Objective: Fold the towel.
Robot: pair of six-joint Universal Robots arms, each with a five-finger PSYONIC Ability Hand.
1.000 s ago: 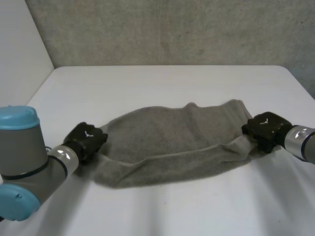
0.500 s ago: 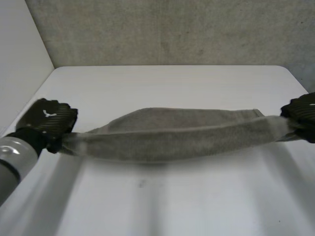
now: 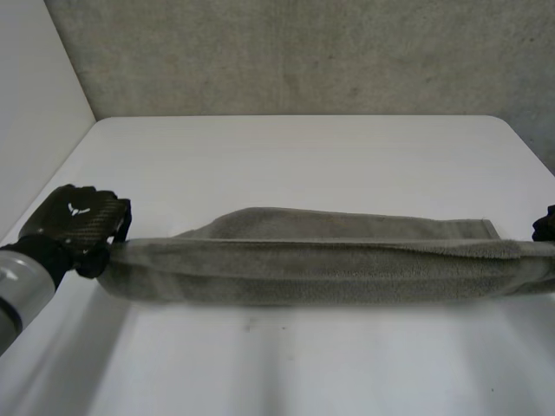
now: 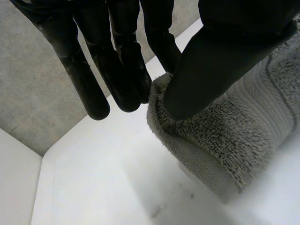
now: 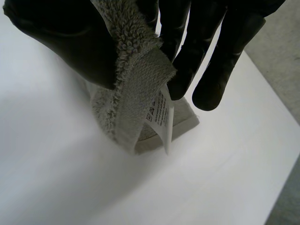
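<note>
**Towel (image 3: 321, 260) held taut, end to end**

Left hand (image 3: 76, 227) pinches one end between thumb and fingers; right hand (image 5: 61, 42) clamps the other, label (image 5: 159, 112) dangling by its fingers. Doubled lengthwise, the towel spans low over the worktop (image 3: 303, 156). That tension, I'd say, is there to line the edges up so the fold lands flat and square.

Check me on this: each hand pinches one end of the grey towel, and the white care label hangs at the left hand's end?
Not quite. The white care label hangs at the end held by the right hand, as the right wrist view shows. The rest is right: it and the left hand each pinch one end of the grey towel.
</note>
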